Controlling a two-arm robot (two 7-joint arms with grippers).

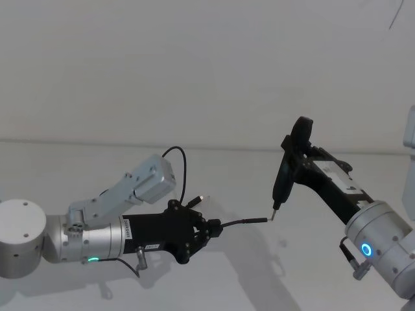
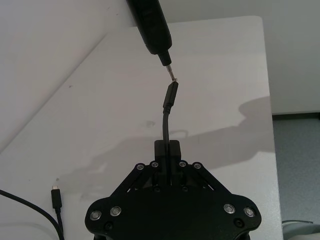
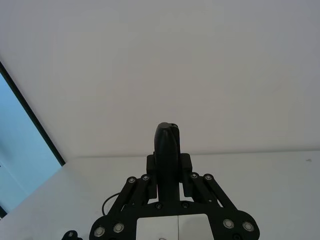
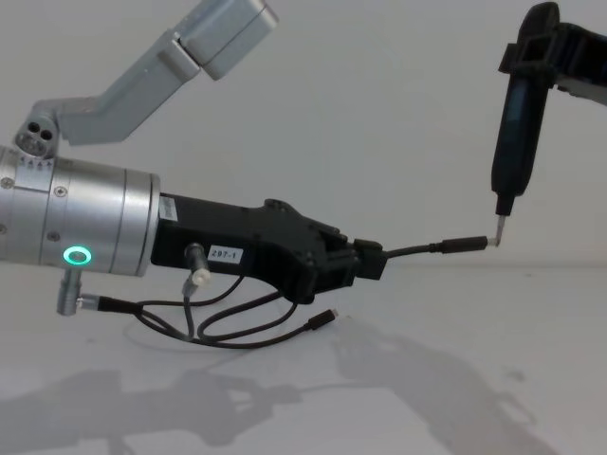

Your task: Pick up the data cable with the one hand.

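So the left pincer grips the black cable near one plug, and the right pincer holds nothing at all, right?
Not quite. The left pincer does grip the data cable near one plug, but the right pincer holds a pen-like tool, as the chest view shows.

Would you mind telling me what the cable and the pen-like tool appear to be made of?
The data cable looks like a rubbery or plastic-sheathed cord: matt black, bending in loose loops, with a small bright, seemingly metal tip at each plug. The pen-like tool appears to be smooth, slightly glossy black plastic, judging by the sheen along its barrel, ending in a thin metal-looking point.
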